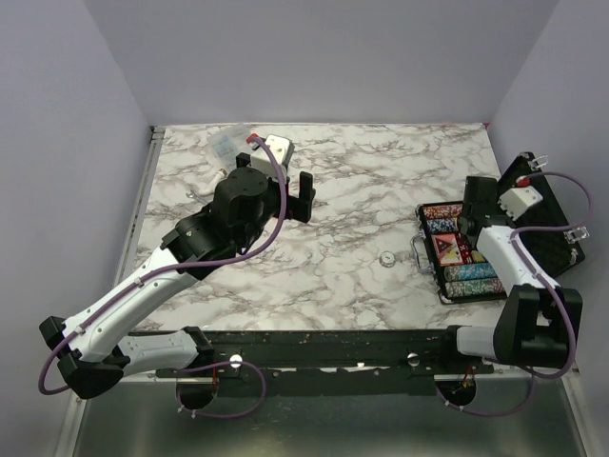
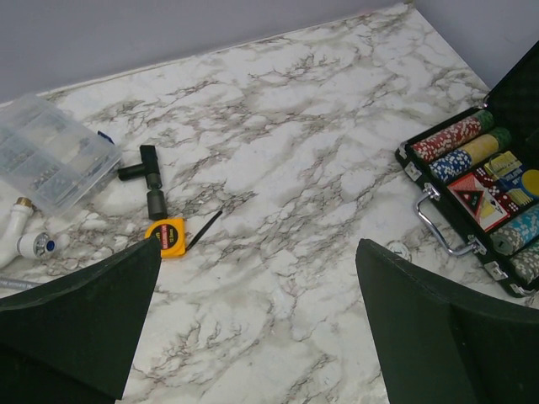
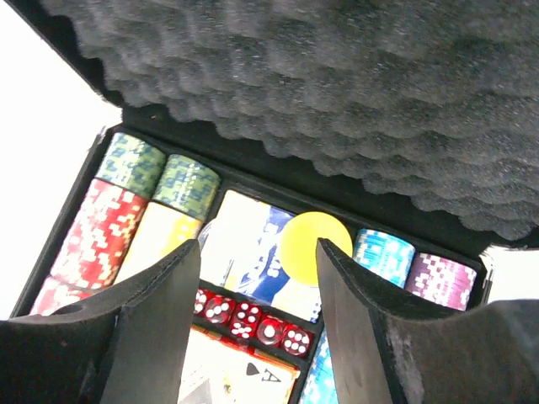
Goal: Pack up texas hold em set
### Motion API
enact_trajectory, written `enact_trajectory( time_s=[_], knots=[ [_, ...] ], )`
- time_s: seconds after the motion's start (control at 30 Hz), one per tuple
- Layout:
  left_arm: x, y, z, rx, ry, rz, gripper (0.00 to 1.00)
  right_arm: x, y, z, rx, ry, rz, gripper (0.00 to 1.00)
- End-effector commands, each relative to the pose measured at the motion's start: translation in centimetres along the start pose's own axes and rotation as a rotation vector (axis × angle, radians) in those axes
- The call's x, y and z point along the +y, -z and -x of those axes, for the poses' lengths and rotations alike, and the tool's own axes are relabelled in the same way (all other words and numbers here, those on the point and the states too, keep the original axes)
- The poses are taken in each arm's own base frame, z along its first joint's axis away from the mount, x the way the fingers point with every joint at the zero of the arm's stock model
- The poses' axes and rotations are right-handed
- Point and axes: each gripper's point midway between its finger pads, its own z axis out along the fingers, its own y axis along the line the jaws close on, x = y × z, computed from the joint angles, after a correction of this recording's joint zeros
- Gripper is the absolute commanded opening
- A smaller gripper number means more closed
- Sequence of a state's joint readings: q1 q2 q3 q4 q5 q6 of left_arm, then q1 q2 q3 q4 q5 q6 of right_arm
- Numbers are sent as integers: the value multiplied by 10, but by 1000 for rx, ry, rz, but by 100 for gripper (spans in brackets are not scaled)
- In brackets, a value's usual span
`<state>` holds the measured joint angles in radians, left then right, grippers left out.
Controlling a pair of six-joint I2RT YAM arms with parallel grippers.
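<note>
Right jaws hang apart over the case (image 3: 253, 164), lid (image 3: 337, 101) propped for loading, yellow disc (image 3: 314, 242) inside. Left jaws gape empty, likely for the white disc (image 1: 387, 258) at its four o'clock.

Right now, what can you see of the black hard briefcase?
The black hard briefcase lies open, its lid lined with grey egg-crate foam and raised. It holds rows of red, green, yellow, blue and purple chips, a row of red dice and a yellow disc on cards. A metal handle sticks out over the marble table. The right gripper hangs above, jaws apart.
</note>
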<state>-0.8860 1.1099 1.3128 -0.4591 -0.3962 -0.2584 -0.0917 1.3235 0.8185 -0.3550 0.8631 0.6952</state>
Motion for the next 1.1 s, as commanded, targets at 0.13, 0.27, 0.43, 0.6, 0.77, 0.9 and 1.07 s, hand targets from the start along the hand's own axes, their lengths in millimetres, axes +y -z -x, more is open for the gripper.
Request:
enact_trajectory(
  time_s=[0.13,0.27,0.43,0.6,0.77,0.9,1.07],
  knots=[
    [-2,9,14,-29,7,-12,98,70,43,-28,183,159,435,65],
    [-15,6,8,7,8,-75,98,106,108,-73,288,368,673,76],
    [-26,4,4,27,7,-129,98,113,173,-146,493,556,866,91],
    [-30,2,1,40,4,-149,99,99,187,-196,662,671,875,95],
    [-35,3,0,45,6,-173,98,93,189,-205,704,725,856,100],
    [-33,6,4,33,8,-172,98,82,179,-214,730,767,773,98],
    [-32,7,5,26,8,-164,98,80,170,-218,743,757,682,95]
  ],
)
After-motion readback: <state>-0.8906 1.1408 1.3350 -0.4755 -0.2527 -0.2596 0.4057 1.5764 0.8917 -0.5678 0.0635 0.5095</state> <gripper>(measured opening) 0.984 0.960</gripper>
